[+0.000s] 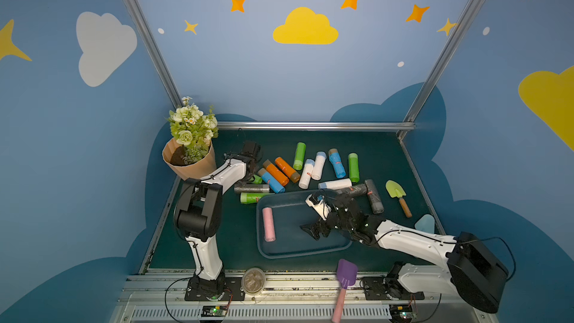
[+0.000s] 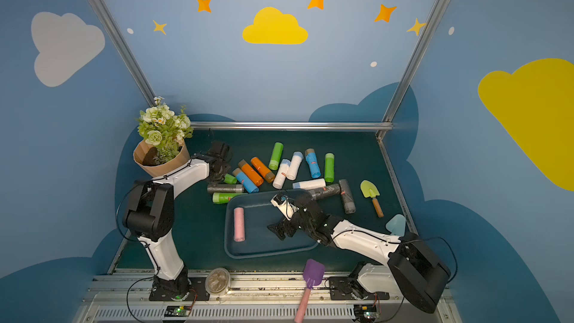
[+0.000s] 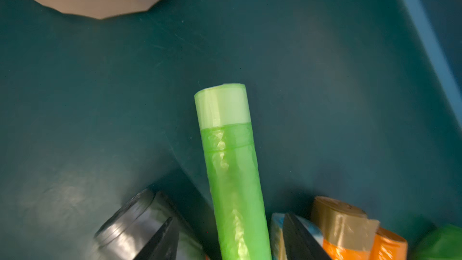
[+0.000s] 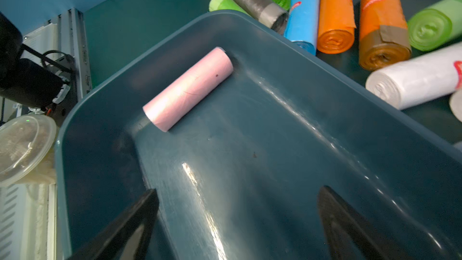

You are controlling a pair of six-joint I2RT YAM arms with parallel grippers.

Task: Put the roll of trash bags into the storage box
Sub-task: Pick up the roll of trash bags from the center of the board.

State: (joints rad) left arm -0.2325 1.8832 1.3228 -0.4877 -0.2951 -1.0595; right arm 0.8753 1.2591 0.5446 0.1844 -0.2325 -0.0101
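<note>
A green roll of trash bags (image 3: 232,171) lies on the dark green mat between the jaws of my left gripper (image 3: 230,216). The jaws straddle it with a gap on each side, so the gripper is open. In a top view this roll (image 1: 256,179) mostly hides under the left gripper (image 1: 252,171), beside the pile. The storage box (image 1: 306,254), a shallow blue-teal tray, sits in the middle. A pink roll (image 1: 268,224) lies against its left wall. My right gripper (image 4: 237,190) hovers open over the box floor (image 4: 275,146), holding nothing.
Several more rolls, orange (image 1: 287,169), blue, white, green and grey, lie scattered behind the box. A tan flower pot (image 1: 189,163) stands close to the left arm. A green trowel (image 1: 396,192), a purple spade (image 1: 344,274) and a clear lidded tub (image 1: 253,280) are around.
</note>
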